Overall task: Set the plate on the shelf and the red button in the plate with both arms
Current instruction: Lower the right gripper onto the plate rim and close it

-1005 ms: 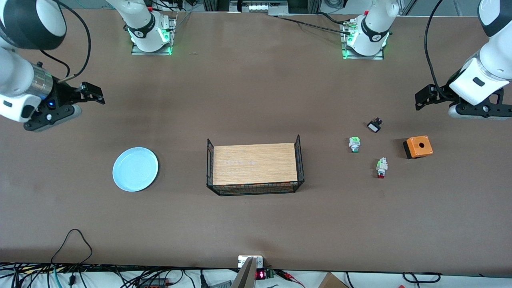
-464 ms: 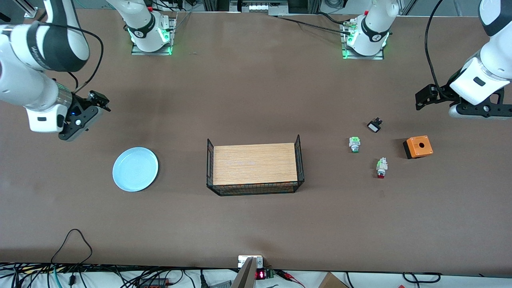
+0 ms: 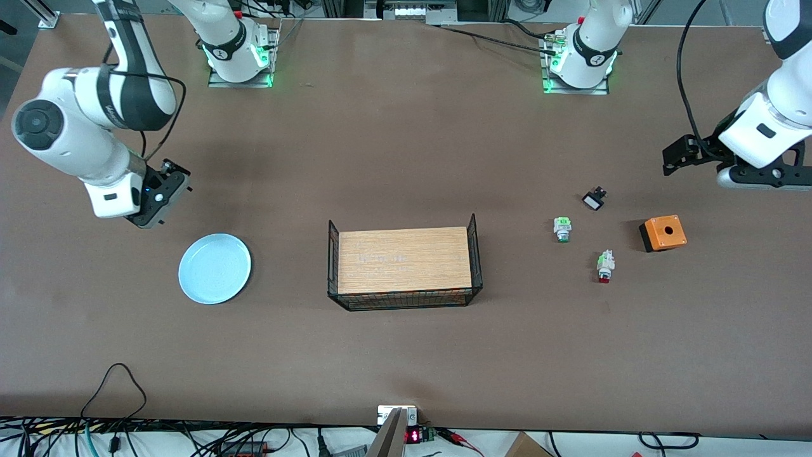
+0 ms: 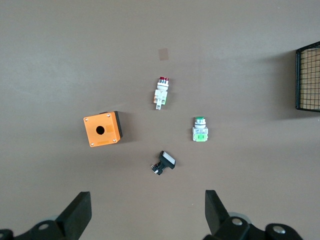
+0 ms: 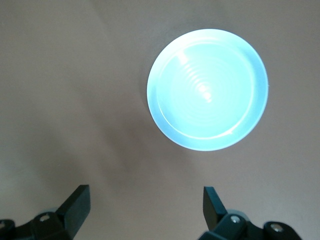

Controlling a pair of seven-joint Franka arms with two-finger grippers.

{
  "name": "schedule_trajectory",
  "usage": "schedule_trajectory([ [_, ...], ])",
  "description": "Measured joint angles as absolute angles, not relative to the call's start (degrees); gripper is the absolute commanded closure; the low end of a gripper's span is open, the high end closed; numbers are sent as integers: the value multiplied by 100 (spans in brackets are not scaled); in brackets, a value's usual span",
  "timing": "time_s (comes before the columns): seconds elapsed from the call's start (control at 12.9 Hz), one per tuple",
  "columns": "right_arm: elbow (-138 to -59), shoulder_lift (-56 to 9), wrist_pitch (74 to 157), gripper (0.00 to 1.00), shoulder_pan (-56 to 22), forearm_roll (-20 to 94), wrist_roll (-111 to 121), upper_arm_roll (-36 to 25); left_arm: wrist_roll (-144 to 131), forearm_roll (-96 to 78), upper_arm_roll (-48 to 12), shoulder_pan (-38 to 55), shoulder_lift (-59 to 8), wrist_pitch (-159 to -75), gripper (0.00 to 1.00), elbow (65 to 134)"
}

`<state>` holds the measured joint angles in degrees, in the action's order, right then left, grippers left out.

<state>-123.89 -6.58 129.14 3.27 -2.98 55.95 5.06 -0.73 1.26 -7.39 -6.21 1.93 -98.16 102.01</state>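
A: Where is the plate (image 3: pixel 214 268) sitting?

B: It is lying flat on the worktop (image 3: pixel 406 355) toward the right arm's end, well apart from the wire basket (image 3: pixel 403 264) with the wooden board that is sitting in the middle. The right gripper (image 3: pixel 158 202) is hanging over bare worktop just beside the plate, on the side toward the robots' edge; its jaws are standing wide apart and holding nothing. In the right wrist view the plate (image 5: pixel 207 90) is showing whole.

A: And the red button (image 3: pixel 604 266)?

B: It is lying toward the left arm's end, with the green button (image 3: pixel 562 228), the black switch (image 3: pixel 594 200) and the orange box (image 3: pixel 663 233) near it. The red one is lying nearest the front edge.

A: The left gripper (image 3: pixel 674 155)?

B: It is hanging over the worktop near the left arm's end edge, beside the orange box, jaws apart and empty.
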Motion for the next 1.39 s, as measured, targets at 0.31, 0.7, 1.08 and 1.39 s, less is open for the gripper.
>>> schedule_trajectory([
  [0.31,-12498,-1146,13737,0,330,-306,6240,505,-73,126,-760,-626,180,-9808,0,10195],
  [0.7,-12544,-1981,14803,0,330,-306,6607,505,-73,126,-765,-625,179,-9799,0,10190],
  [1.08,-12635,-2461,15536,5,320,-311,6682,513,-73,126,-804,-616,179,-9799,0,10167],
  [1.39,-12719,-2481,15677,29,303,-312,6697,524,-72,126,-805,-616,179,-9799,0,10107],
])
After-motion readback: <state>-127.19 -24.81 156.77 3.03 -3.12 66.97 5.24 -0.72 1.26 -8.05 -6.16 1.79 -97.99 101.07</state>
